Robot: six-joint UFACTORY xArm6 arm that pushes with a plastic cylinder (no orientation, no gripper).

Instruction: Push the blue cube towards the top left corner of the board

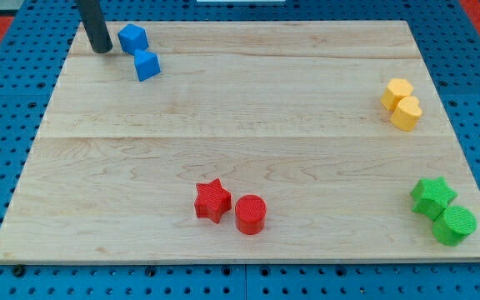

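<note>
The blue cube, a small solid-blue plastic block with slightly bevelled faces, sits near the top left corner of the pale wooden board. My tip, a plain dark rod end with no jaws to open or close, stands just to the cube's left, very close; contact cannot be told. A second blue block of irregular shape lies just below the cube, at the cube's lower right.
</note>
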